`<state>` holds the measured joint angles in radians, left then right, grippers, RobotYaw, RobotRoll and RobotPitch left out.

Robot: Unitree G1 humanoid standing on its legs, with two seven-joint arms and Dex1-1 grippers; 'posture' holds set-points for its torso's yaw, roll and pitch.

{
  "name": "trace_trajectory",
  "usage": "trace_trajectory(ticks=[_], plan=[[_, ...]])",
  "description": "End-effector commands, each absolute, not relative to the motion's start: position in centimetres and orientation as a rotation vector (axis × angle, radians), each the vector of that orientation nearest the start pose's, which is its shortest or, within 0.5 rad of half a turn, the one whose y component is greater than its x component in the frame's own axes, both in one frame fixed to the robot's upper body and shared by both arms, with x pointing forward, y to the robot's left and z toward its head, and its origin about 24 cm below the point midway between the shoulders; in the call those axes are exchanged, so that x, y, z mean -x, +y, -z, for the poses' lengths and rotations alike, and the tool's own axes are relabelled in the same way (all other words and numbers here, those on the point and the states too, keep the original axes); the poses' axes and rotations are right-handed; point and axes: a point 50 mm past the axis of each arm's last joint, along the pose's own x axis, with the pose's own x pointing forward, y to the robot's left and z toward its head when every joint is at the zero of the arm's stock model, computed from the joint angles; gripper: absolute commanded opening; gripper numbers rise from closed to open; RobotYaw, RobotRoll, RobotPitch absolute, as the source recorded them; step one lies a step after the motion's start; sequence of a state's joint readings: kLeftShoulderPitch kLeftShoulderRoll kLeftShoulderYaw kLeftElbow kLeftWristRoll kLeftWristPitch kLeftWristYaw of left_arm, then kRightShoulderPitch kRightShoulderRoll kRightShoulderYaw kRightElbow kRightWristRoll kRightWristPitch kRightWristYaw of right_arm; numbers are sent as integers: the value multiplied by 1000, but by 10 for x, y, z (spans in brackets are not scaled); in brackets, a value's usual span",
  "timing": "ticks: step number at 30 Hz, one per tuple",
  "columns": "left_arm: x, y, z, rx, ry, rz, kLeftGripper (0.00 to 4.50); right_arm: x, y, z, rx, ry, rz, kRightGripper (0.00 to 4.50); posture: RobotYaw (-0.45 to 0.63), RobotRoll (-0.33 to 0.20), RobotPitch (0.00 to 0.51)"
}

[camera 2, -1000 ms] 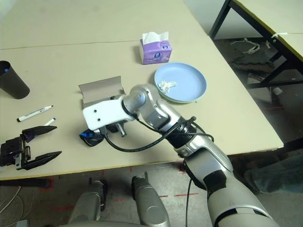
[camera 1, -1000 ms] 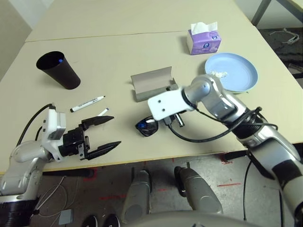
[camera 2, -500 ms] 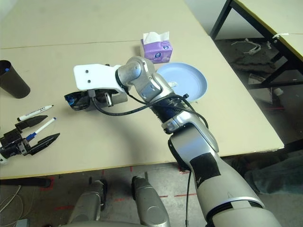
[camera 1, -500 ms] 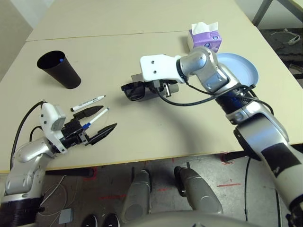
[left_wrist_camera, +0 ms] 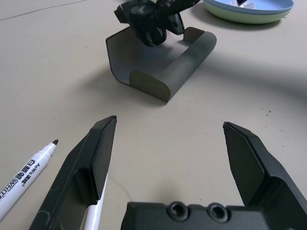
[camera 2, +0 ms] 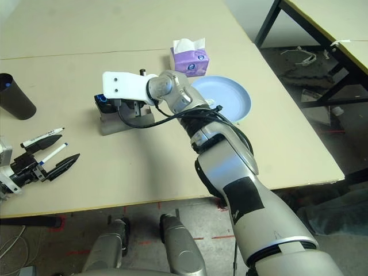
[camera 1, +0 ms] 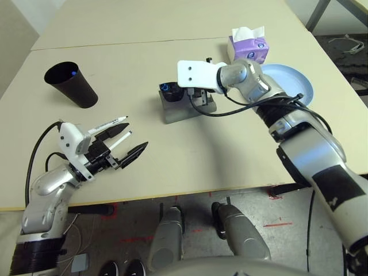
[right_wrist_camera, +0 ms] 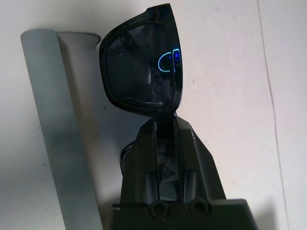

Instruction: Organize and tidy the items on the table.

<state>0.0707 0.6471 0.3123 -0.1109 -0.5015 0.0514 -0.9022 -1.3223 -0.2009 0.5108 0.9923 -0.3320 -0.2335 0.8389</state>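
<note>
right tool clamping black sunglasses over grey case, left tool wide open, empty

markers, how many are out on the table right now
2, both near the left claw: one black-tipped marker lies just beyond it, and one blue-tipped marker lies between its open fingers. Something blue shows inside the black cup, so another may be hidden there.
</note>
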Motion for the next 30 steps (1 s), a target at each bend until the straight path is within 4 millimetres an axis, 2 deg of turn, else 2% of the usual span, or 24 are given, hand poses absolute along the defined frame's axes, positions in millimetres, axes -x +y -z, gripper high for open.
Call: trace_trajectory(ticks=[1, 17, 30], plan=[[-219, 276, -122, -216, -51, 678, 4500, -387, -18, -222, 1217, -140, -1147, 234, -100, 0, 226], [-219, 275, -127, -214, -71, 685, 4500, -385, -27, -190, 1222, -1, -1220, 234, -91, 0, 233], [-220, 272, -127, -208, -79, 706, 4500, -385, -26, -187, 1234, 7, -1206, 234, -93, 0, 235]])
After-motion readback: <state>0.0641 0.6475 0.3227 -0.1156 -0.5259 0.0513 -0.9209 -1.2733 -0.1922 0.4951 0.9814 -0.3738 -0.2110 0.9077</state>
